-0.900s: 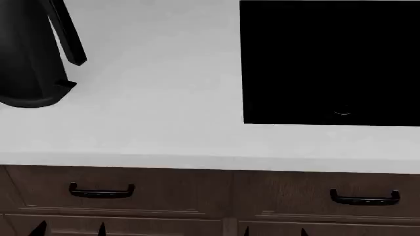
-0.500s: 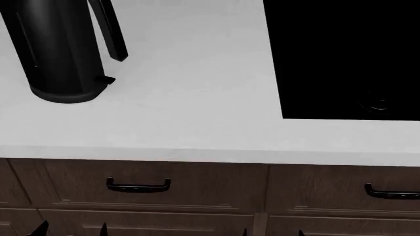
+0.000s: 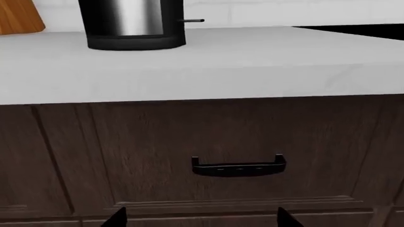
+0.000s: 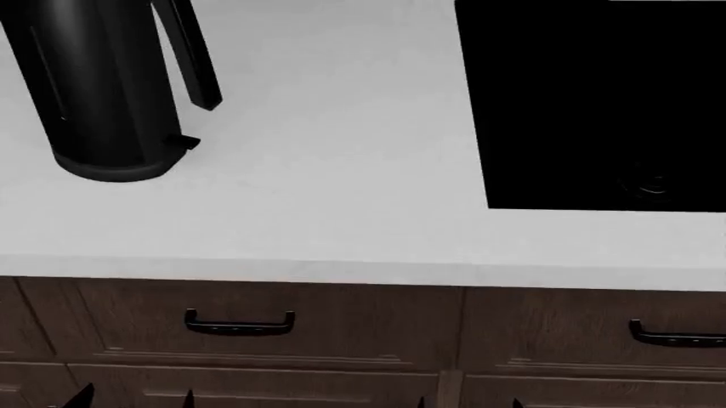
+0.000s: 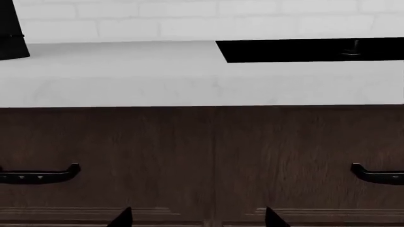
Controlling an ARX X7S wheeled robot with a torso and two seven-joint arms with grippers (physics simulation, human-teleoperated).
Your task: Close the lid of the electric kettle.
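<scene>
**Kettle in reach of view, lid not yet touched**

The electric kettle (image 4: 100, 89) stands on the white countertop (image 4: 329, 187), well left of the black cooktop (image 4: 596, 102). Its top is cut off in every view, so the lid cannot be seen — open or closed, I cannot tell. Both grippers are low, in front of the drawers; only their fingertips show, spread apart and holding nothing. By my judgement the whole closing is left. No readable writing anywhere.

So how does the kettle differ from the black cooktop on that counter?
The electric kettle stands tall and cylindrical; the cooktop lies flat and rectangular, set into the counter. The kettle has an open handle; the cooktop has none. The kettle sits left, the cooktop right. Both are glossy black.
</scene>
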